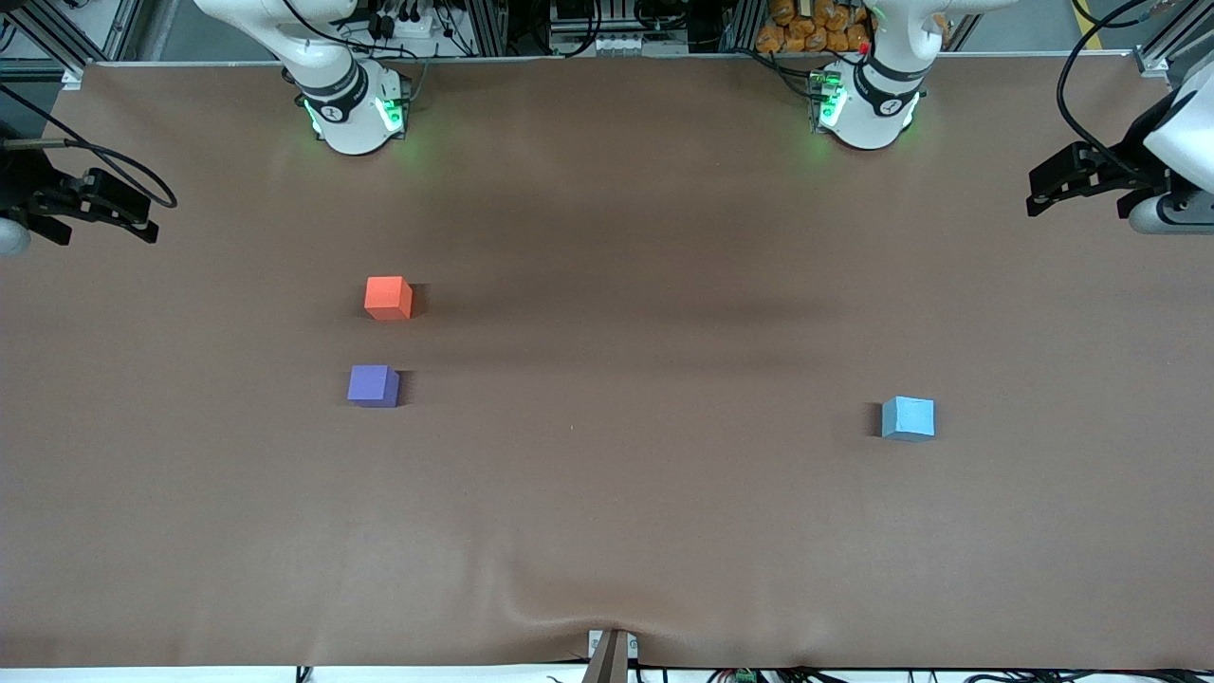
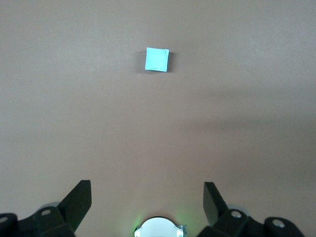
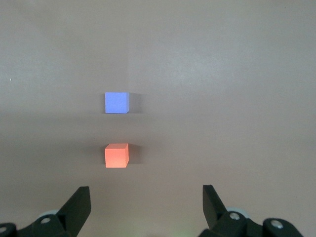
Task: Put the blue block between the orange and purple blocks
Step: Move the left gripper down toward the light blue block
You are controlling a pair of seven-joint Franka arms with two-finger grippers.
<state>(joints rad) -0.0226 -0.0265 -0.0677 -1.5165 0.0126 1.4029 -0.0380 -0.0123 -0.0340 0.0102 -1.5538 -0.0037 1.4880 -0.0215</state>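
Observation:
The light blue block point(image 1: 908, 418) sits alone on the brown table toward the left arm's end; it also shows in the left wrist view point(image 2: 157, 59). The orange block point(image 1: 388, 297) and purple block point(image 1: 373, 385) sit toward the right arm's end with a gap between them, the purple one nearer the front camera. Both show in the right wrist view, orange point(image 3: 117, 155) and purple point(image 3: 116, 102). My left gripper point(image 1: 1034, 193) point(image 2: 148, 197) is open and empty, raised at its end of the table. My right gripper point(image 1: 150, 216) point(image 3: 147, 197) is open and empty, raised at its end.
The table is covered by a brown mat point(image 1: 607, 493) with a wrinkle at its front edge by a clamp point(image 1: 610, 655). The arm bases point(image 1: 353, 114) point(image 1: 868, 104) stand along the back edge.

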